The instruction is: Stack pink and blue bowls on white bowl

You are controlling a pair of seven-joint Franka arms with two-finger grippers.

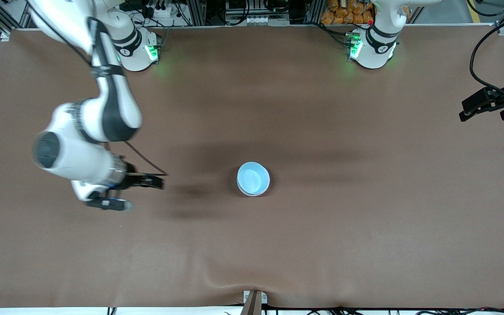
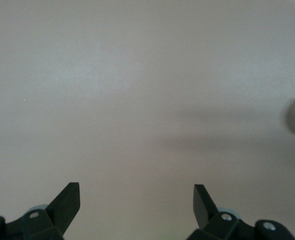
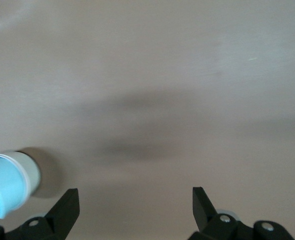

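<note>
blue bowl upright, mouth up, on table.

Bowl stack mid-table, between right claw and left claw

Upright blue bowl, stacked, mid-table

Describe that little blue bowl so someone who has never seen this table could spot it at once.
Start with the big brown table and look near its middle, between the two arms' ends. There sits a small round stack of bowls; the blue bowl is the top one, sky blue inside, with a white bowl showing under it.
</note>
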